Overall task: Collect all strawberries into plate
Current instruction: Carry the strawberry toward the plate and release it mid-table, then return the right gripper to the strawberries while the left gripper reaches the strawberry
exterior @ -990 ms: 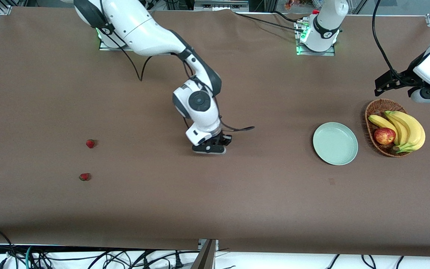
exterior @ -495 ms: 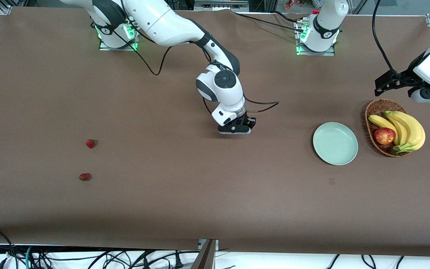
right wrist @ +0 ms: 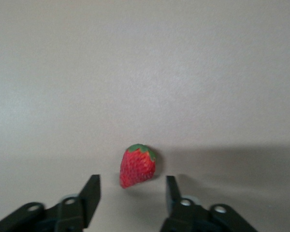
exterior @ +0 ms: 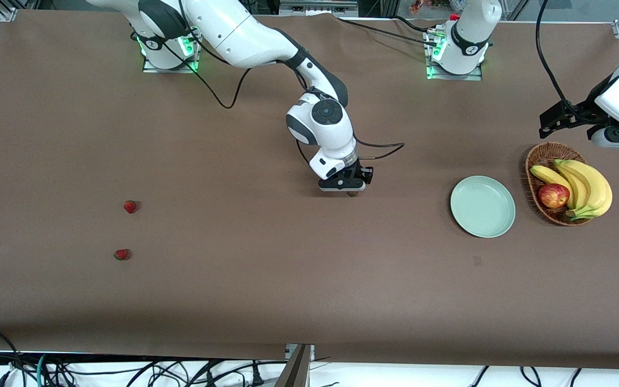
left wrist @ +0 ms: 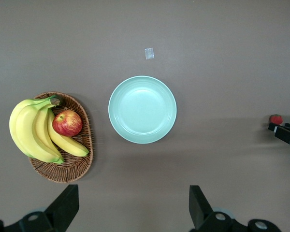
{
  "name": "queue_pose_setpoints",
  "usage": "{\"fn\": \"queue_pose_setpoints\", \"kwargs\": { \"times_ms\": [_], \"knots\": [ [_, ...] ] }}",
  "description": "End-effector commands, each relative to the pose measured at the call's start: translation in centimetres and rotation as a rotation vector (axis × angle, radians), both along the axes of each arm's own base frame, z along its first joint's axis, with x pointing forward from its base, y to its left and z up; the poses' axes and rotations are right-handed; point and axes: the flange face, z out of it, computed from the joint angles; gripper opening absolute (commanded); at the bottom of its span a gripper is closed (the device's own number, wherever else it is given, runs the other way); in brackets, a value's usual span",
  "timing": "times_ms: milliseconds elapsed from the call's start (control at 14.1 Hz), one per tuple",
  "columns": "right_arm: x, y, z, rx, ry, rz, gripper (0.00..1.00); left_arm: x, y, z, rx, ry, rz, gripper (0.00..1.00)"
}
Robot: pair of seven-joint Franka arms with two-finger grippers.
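Two strawberries (exterior: 130, 206) (exterior: 122, 254) lie on the table toward the right arm's end. A third strawberry (right wrist: 137, 166) lies on the table mid-table, just ahead of the open fingers of my right gripper (right wrist: 131, 189); the front view shows that gripper (exterior: 344, 188) low over it, and it also shows in the left wrist view (left wrist: 276, 119). The pale mint-green plate (exterior: 482, 206) holds nothing and also shows in the left wrist view (left wrist: 142, 109). My left gripper (left wrist: 134, 193) (exterior: 554, 121) is open and holds nothing, waiting high over the table by the basket.
A brown wicker basket (exterior: 535, 161) with bananas (exterior: 589, 185) and a red apple (exterior: 553, 195) stands beside the plate at the left arm's end. A small pale mark (exterior: 477, 261) lies on the table nearer to the front camera than the plate.
My right gripper has moved across the table toward the plate's end and is still moving, low over the third strawberry. The left arm has not moved.
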Motion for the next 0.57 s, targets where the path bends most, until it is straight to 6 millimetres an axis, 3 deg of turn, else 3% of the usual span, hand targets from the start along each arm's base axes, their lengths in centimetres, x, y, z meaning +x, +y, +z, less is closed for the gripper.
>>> {"fn": "queue_pose_setpoints", "kwargs": {
  "times_ms": [0, 71, 212, 495],
  "knots": [
    [3.3, -2.7, 3.3, -0.088, 0.023, 0.024, 1.00, -0.3, -0.2, 0.2, -0.017, 0.004, -0.001, 1.00],
    [6.0, -5.2, 5.3, -0.103, 0.027, 0.042, 1.00, -0.3, -0.3, 0.2, -0.017, 0.004, -0.001, 1.00],
    [10.8, -10.8, 7.4, -0.133, 0.034, 0.074, 1.00, -0.2, -0.4, 0.0, -0.030, 0.009, 0.003, 1.00],
    [18.5, -23.6, 8.3, -0.215, 0.077, 0.155, 1.00, 0.9, -2.7, -3.2, -0.056, 0.080, -0.033, 1.00]
  ]
}}
